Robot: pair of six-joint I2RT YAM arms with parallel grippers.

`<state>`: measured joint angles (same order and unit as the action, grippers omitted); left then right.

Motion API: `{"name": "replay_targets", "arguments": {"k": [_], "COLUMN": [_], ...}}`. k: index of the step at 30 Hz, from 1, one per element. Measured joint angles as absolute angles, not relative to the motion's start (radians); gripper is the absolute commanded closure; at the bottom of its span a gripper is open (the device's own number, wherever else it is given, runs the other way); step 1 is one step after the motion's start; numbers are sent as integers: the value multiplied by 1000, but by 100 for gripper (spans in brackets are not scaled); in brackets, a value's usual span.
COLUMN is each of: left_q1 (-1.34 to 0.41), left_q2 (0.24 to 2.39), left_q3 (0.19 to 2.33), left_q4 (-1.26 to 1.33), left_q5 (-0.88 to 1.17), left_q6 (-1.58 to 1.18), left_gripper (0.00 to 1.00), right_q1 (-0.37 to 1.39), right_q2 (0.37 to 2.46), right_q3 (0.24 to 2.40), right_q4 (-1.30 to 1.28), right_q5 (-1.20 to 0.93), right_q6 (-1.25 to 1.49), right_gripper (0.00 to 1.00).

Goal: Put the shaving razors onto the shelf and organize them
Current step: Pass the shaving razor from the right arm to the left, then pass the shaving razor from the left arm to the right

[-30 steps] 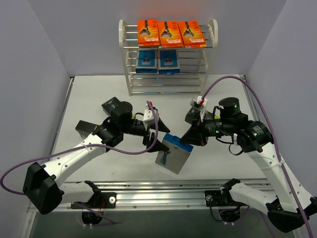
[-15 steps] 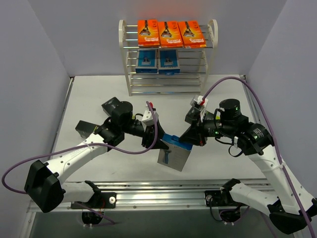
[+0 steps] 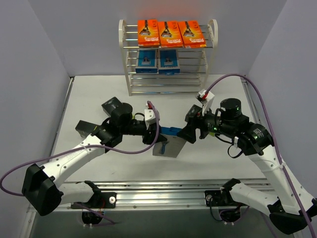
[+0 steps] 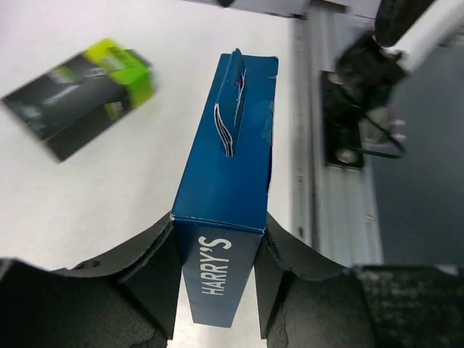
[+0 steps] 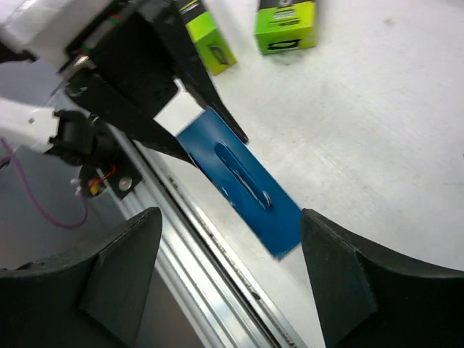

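My left fingers [image 4: 148,272] are clamped on the sides of a blue Harry's box [image 4: 228,167], and my right fingers [image 5: 119,272] are spread apart just ahead of it, not touching. Well beyond both, the shelf [image 3: 214,34] holds three orange cards [image 3: 170,32] on top and two blue packs [image 3: 158,60] one tier down. By my judgement, this box and the black-and-lime boxes [image 5: 285,27] on the worktop [image 3: 99,94] are left to place.

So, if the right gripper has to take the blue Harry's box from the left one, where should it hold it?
Probably at the free end of the blue box, away from the left gripper, which pinches its broad faces at the lettered end. The right gripper is open and faces the narrow edge with the hang tab. Coming from that side onto the same flat faces looks safest.
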<state>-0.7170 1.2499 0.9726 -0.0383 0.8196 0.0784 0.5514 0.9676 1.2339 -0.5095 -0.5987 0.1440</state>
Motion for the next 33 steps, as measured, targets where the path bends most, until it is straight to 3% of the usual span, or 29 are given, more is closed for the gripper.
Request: {"name": "replay_targets", "arguments": {"k": [7,17,25,33], "left_q1": [-764,-1031,-1090,-1205], "left_q2": [1121,1127,1204,1327], "left_q3": [868,694,627,595], "left_q4": [53,350,656,1000], "left_q5": [350,-364,-661,-805], "left_q6": [150,476,749,1026], "left_gripper": [98,98,98,98], "right_q1": [540,531,534,539], "right_q2": [1008,1052,1000,997], "right_q3": [1202,1073,994,939], "right_q4": [-439,-232,-112,-52], "right_q5": [-406,-371,-400,-399], "right_q6": [294,619,782,859], "right_gripper": [27,21,17,16]}}
